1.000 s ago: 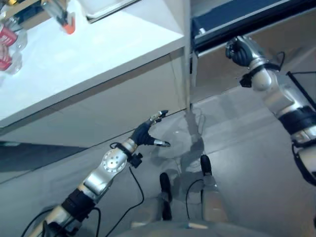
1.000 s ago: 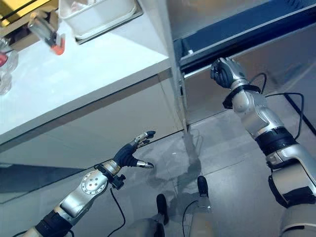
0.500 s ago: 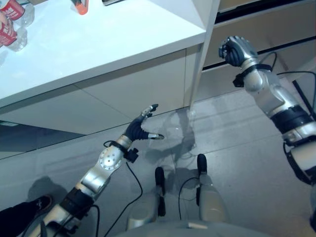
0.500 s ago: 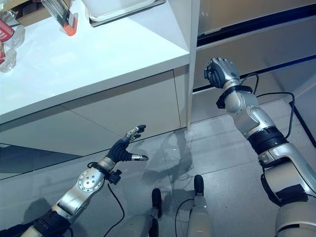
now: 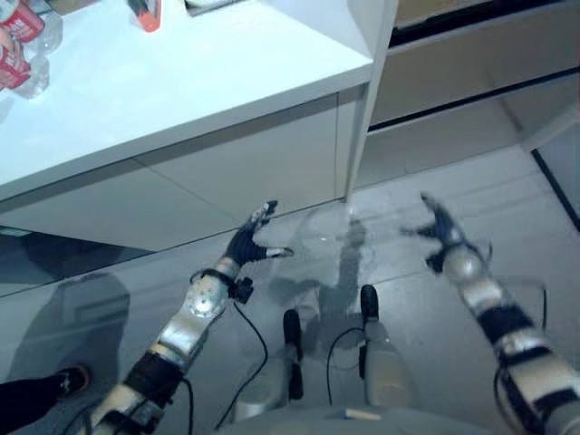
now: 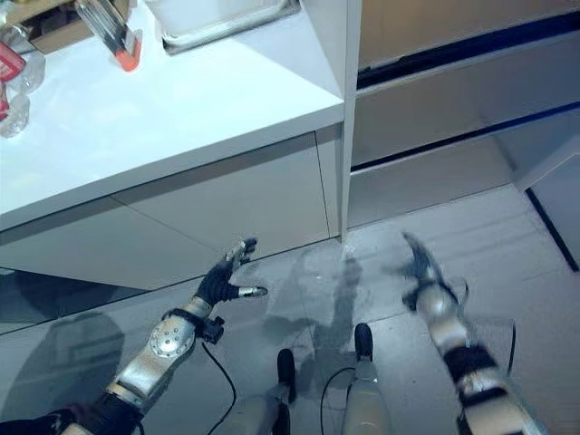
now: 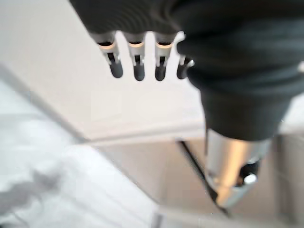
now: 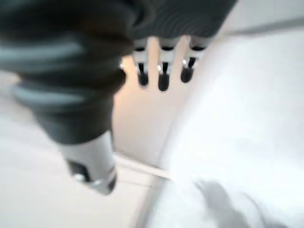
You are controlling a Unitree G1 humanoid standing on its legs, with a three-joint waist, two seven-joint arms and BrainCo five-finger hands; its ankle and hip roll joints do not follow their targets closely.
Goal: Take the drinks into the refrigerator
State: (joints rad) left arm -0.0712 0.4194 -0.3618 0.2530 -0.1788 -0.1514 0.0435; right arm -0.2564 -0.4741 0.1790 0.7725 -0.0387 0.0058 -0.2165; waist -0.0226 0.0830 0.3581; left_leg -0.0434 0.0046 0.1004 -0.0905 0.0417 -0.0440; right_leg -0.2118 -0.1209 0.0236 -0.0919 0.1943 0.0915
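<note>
Seen from the robot's head looking down, both arms reach out low over a grey floor (image 5: pixel 109 299) in front of a white counter (image 5: pixel 181 82). The left hand (image 5: pixel 246 243) is held out with its fingers straight and spread and the thumb pointing off to the side, holding nothing. In its own wrist view the left hand's fingers (image 7: pixel 135 66) hang straight in a row with nothing between them and the pale cabinet front beyond.

The right hand (image 5: pixel 437 227) is also out over the floor, well apart from the left, its shape smeared. In its wrist view the fingers (image 8: pixel 163 71) are straight in a row and hold nothing, so this hand is open too.

The drinks are far from both hands, up on the counter top at its far left end, beyond and to the left of the left hand: two clear bottles (image 5: pixel 13 65) with red labels, side by side. Further along the counter stands an item with an orange-red end (image 6: pixel 116 36), and beside it a white tray (image 6: pixel 213 18).

Beyond the right hand, past the counter's end panel (image 6: pixel 352 109), are beige fronts divided by dark horizontal gaps (image 6: pixel 435 145). At the lower left edge a person's dark shoe (image 5: pixel 68 376) rests on the floor.
</note>
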